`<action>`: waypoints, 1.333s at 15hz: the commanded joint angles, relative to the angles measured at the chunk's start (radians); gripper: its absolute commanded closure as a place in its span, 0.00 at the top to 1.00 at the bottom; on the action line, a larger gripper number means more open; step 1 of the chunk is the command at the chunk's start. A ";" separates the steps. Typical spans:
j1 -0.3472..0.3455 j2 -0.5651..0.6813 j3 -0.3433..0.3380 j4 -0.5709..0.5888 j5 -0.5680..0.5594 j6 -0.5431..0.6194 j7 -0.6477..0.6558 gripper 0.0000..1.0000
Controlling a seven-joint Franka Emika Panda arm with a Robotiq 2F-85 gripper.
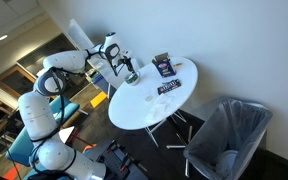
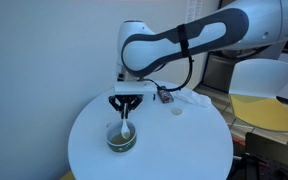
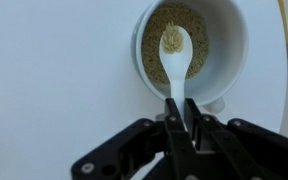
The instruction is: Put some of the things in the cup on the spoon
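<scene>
A small dark-green cup (image 2: 122, 140) stands on the round white table (image 2: 184, 140) near its edge; from above in the wrist view the cup (image 3: 224, 45) shows a white inside and holds tan grains (image 3: 194, 28). My gripper (image 3: 181, 125) is shut on the handle of a white spoon (image 3: 176, 60). The spoon's bowl sits inside the cup with a small heap of grains on it. In an exterior view the gripper (image 2: 127, 103) hangs right above the cup with the spoon (image 2: 126, 128) pointing down into it. The cup (image 1: 132, 77) also shows under the gripper (image 1: 125, 66).
A dark printed packet lies and a box stands on the table's far part. A small white disc (image 2: 178, 110) and crumpled white thing (image 2: 196, 98) lie behind the cup. A grey trash bin (image 1: 229, 135) stands beside the table, a yellow chair (image 2: 269, 95) behind.
</scene>
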 commanded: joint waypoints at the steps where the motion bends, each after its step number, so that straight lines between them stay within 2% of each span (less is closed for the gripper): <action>1: -0.010 0.036 0.003 0.087 0.013 -0.103 0.055 0.03; 14: -0.043 0.156 0.008 0.312 0.035 -0.373 0.172 0.03; 20: -0.061 0.194 0.009 0.405 0.077 -0.442 0.179 0.03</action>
